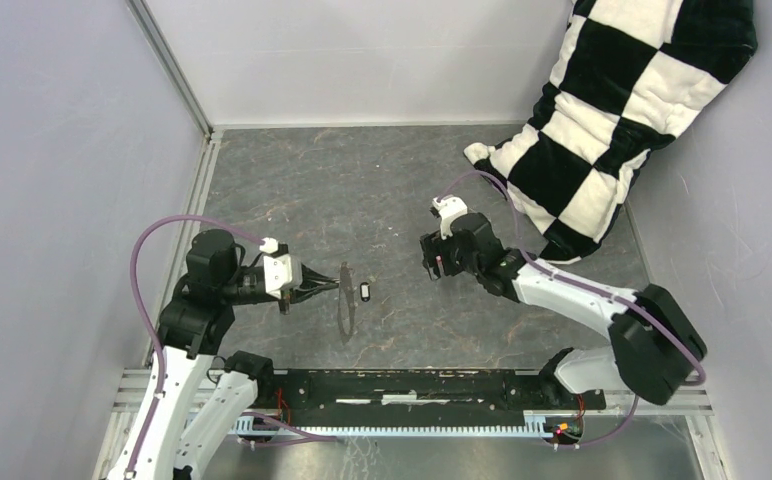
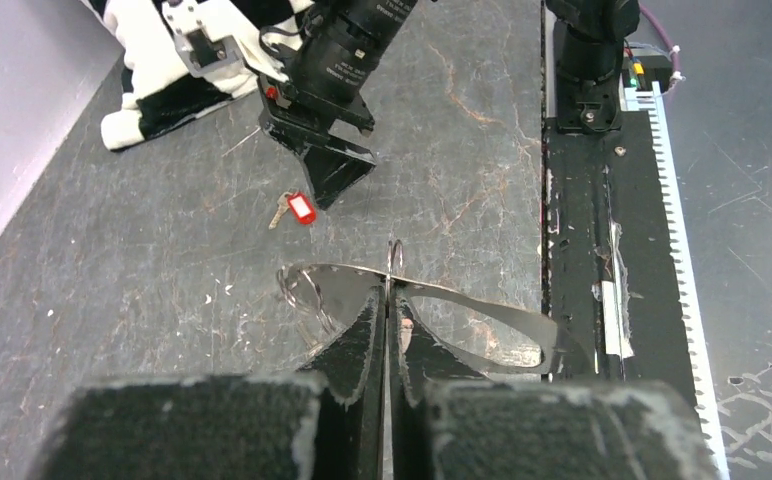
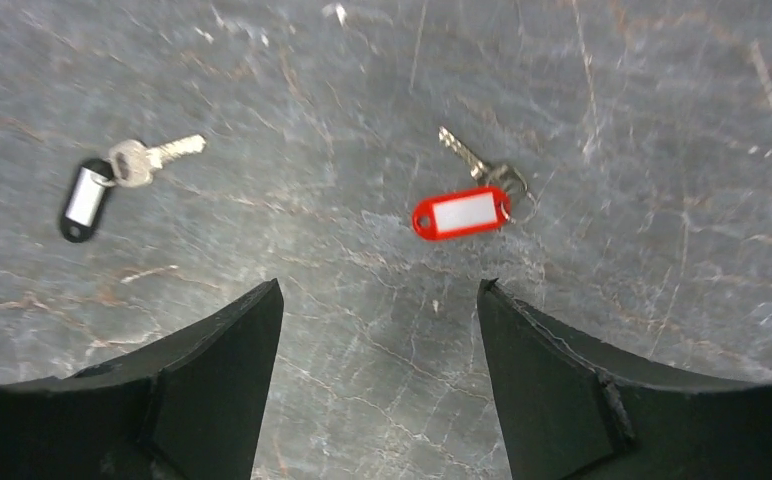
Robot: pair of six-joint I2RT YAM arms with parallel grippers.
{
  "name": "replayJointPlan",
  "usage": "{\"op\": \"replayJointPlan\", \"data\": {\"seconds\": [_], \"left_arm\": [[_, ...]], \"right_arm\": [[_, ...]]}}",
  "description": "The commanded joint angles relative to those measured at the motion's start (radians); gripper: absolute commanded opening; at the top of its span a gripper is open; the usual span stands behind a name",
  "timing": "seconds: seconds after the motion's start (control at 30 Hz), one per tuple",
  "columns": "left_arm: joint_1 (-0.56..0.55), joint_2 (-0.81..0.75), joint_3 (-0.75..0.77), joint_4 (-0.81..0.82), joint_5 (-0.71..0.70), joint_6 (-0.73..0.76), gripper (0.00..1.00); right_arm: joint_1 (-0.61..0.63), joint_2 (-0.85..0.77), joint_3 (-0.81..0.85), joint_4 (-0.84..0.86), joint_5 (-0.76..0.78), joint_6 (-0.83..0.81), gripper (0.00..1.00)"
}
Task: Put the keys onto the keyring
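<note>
The left gripper [image 2: 390,300] is pinched shut on the thin keyring [image 2: 492,308] and holds it on edge near the centre of the left wrist view. In so narrow a grip, the hoop may swivel if a key pushes on it. The right gripper [image 3: 379,300] has its fingers wide apart above the table [image 3: 642,90]. The red key [image 3: 460,213] lies just above the gap, centre right of that view, and the black key [image 3: 84,197] at the upper left. Both lie flat, so I judge the fingers could scrape past the red tag or shove it away instead of lifting it.
</note>
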Motion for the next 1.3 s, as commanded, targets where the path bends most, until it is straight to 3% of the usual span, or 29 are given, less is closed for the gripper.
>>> {"op": "replayJointPlan", "data": {"seconds": [0.0,0.17,0.43,0.57,1.0,1.27], "left_arm": [[-0.001,0.01,-0.005,0.065,-0.031,-0.066,0.02],[-0.001,0.012,-0.005,0.065,-0.028,-0.057,0.02],[-0.001,0.001,0.0,0.065,-0.024,-0.047,0.02],[-0.002,-0.013,-0.006,0.065,-0.025,-0.042,0.02],[-0.001,-0.027,-0.005,0.065,-0.024,-0.034,0.02],[-0.001,-0.035,-0.003,0.065,-0.023,-0.035,0.02]], "right_arm": [[-0.066,0.055,0.025,0.025,-0.038,0.025,0.78],[-0.206,0.096,-0.041,0.158,-0.162,0.175,0.74],[-0.273,0.194,-0.055,0.25,-0.235,0.263,0.6],[-0.287,0.232,-0.056,0.261,-0.248,0.302,0.53],[-0.292,0.323,-0.019,0.23,-0.202,0.411,0.48],[-0.292,0.36,-0.003,0.235,-0.194,0.467,0.37]]}}
